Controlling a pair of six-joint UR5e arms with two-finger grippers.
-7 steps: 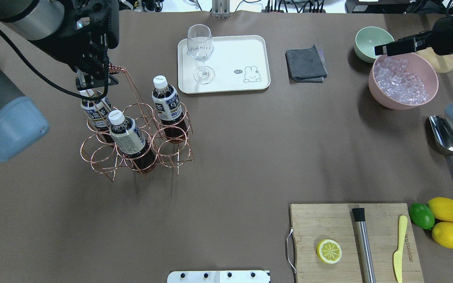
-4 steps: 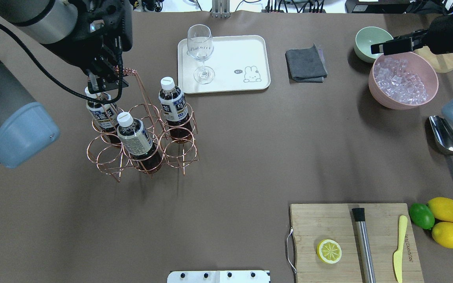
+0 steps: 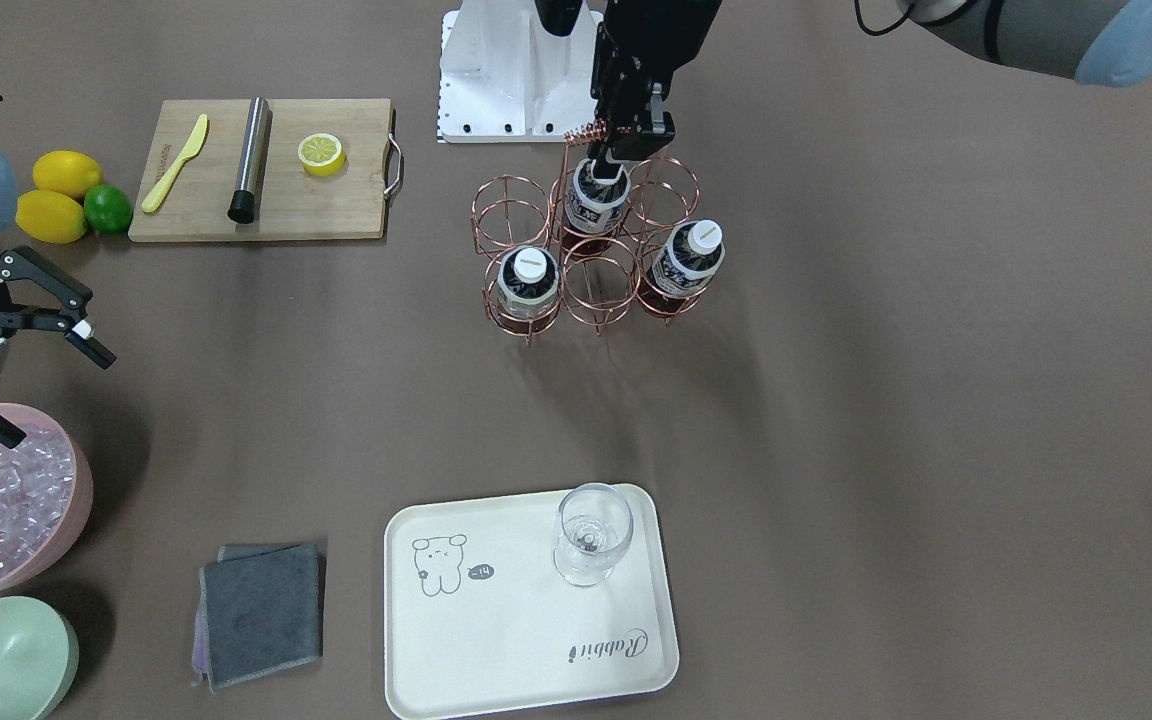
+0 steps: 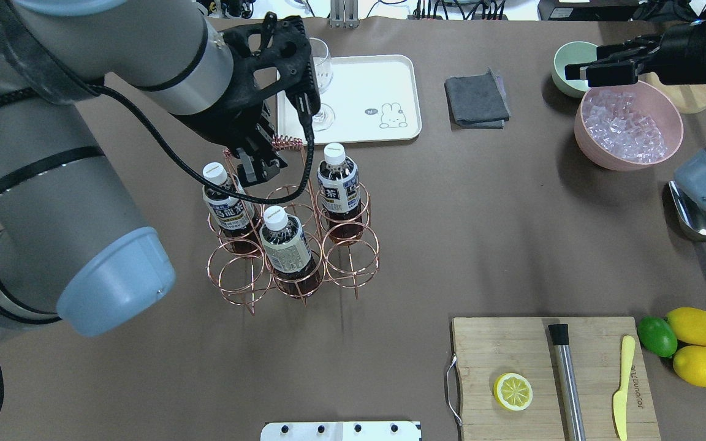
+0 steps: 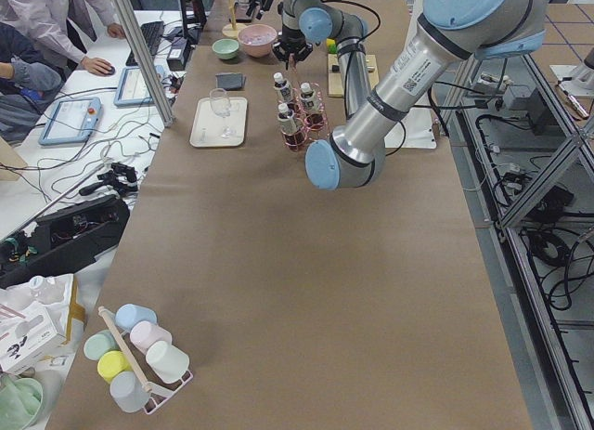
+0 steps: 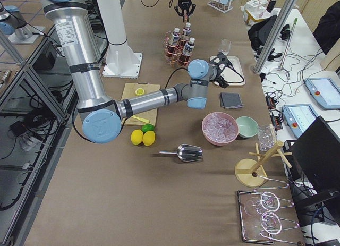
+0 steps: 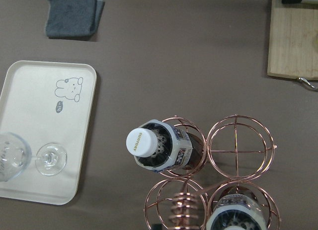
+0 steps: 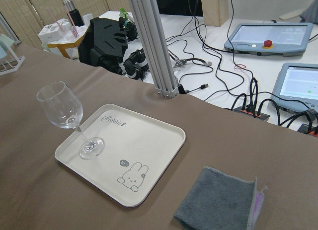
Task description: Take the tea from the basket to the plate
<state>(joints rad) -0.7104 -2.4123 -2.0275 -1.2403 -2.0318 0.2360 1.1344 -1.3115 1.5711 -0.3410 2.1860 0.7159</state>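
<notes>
The copper wire basket (image 4: 295, 257) holds three tea bottles (image 4: 224, 199) (image 4: 285, 245) (image 4: 337, 184) with white caps. My left gripper (image 4: 259, 164) is shut on the basket's coiled handle (image 4: 282, 144), above the bottles. I cannot tell whether the basket touches the table. In the front view the gripper (image 3: 626, 135) holds the coil (image 3: 586, 130) over the basket (image 3: 586, 265). The left wrist view looks down on two bottles (image 7: 156, 145) and the plate (image 7: 44, 91). The cream plate (image 4: 377, 73) lies behind the basket and bears a stemmed glass (image 3: 591, 535). My right gripper (image 3: 44, 388) is open and empty by the pink bowl.
A grey cloth (image 4: 477, 101) lies right of the plate. A pink bowl of ice (image 4: 629, 125), a green bowl (image 4: 576, 64) and a steel scoop (image 4: 699, 217) stand at the right. A cutting board (image 4: 549, 380) with lemon half, steel rod and yellow knife, plus lemons and a lime (image 4: 656, 335), sit near right.
My left gripper has carried the basket by its handle to the right, toward the table's middle, bottles still in it. The right gripper has shifted slightly left over the pink bowl's rim.
</notes>
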